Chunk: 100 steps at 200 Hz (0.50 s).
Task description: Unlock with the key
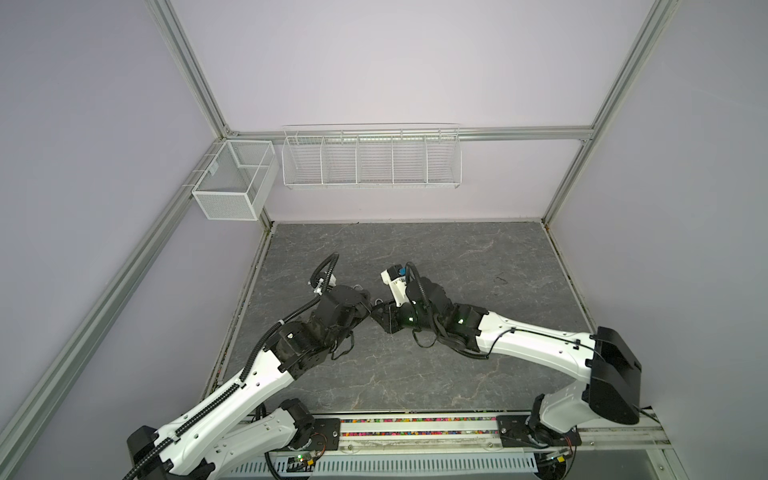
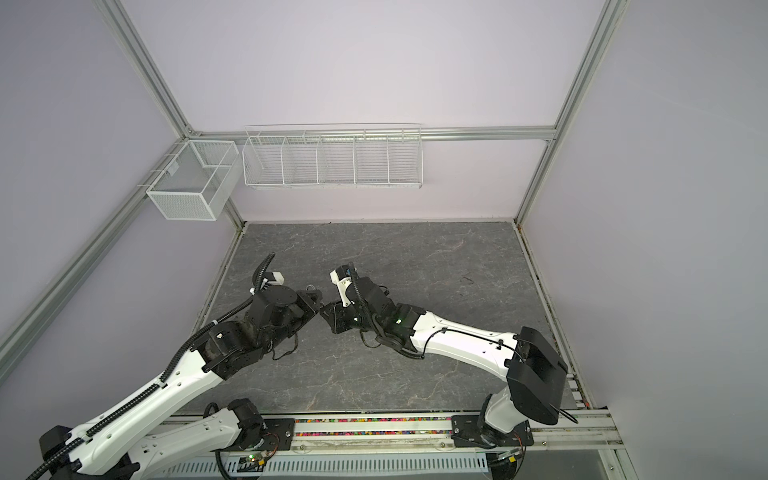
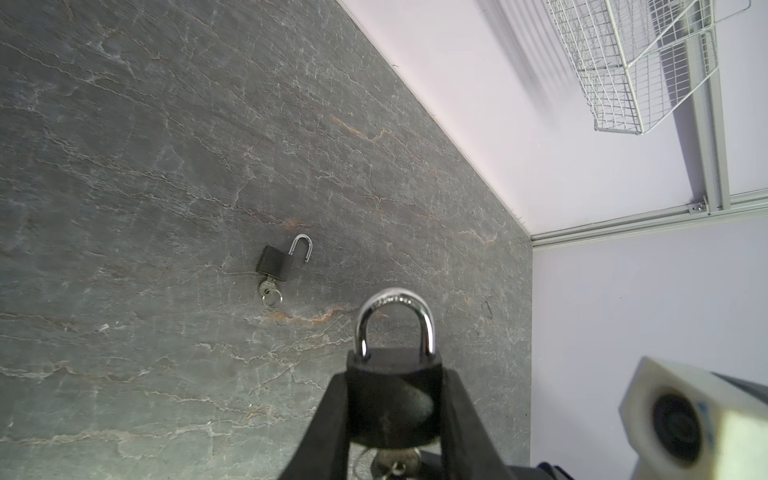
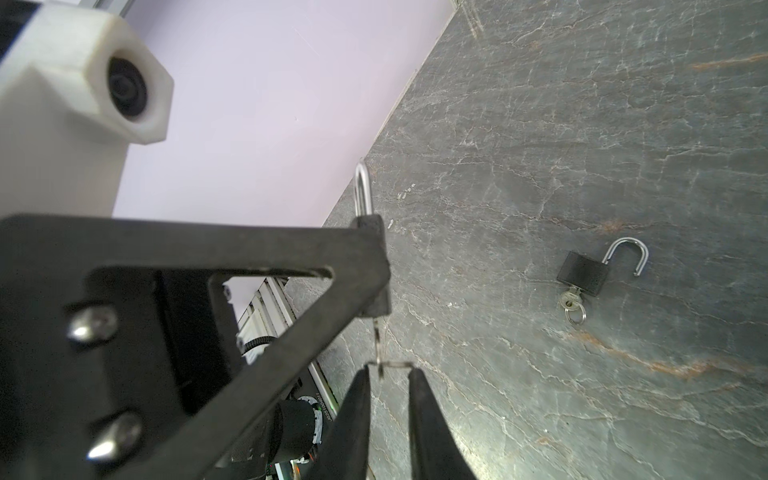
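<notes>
We find the left pincer (image 3: 395, 376) clamped on the body of a black padlock (image 3: 394, 392), held clear of the grey, stone-patterned surface (image 1: 457, 374). Its steel shackle (image 3: 394, 297) is seated and closed. A key (image 4: 377, 336) stands in the keyway at the opposite end, so lock and key share one long axis, shackle at one end and key ring (image 4: 390, 365) at the other. The right pincer (image 4: 388, 376) sits at that ring, its fingers in line with the key and pointing up along it. Its jaws stand narrowly parted with the ring bridging their tips, and we cannot tell whether they press on it or merely touch. In both top views the two pincers meet nose to nose a little left of the surface's middle, the held padlock at about nine o'clock of the right pincer and three o'clock of the left. We judge that the lock's axis runs roughly eleven to five there, key toward five. The right pincer is plainly the nearer to the key, while the left serves as the vice. We judge that the turn depends on the right pincer closing on the flat key head rather than the loose ring, then rolling about that shared axis, since a twist off that line would lever the key sideways. A second padlock (image 3: 277, 266), its shackle swung open and its own key in place, lies on the surface below, largely hidden by the pincers in the top views.
</notes>
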Each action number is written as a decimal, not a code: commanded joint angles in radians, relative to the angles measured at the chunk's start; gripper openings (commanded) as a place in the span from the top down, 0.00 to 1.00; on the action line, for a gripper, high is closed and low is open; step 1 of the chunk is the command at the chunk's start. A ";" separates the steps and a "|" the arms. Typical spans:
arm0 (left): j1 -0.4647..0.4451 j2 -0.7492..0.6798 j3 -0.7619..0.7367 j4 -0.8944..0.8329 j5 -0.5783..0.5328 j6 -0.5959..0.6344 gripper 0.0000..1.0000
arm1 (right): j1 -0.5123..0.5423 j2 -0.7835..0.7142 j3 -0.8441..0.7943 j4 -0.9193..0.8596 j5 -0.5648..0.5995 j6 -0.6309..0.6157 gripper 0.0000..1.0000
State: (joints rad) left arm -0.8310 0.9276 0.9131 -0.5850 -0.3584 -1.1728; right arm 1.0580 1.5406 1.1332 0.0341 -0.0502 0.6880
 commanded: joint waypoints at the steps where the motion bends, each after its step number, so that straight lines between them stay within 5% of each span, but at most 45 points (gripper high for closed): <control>1: 0.004 -0.015 0.020 0.016 0.002 0.005 1.00 | -0.006 0.009 0.022 0.037 -0.008 0.009 0.79; 100: 0.005 -0.007 0.027 0.028 0.014 0.008 1.00 | -0.020 0.003 0.028 0.044 -0.016 0.003 0.80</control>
State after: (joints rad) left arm -0.8310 0.9276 0.9131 -0.5762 -0.3428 -1.1725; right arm 1.0492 1.5417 1.1412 0.0578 -0.0540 0.6876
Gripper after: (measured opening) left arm 0.287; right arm 0.208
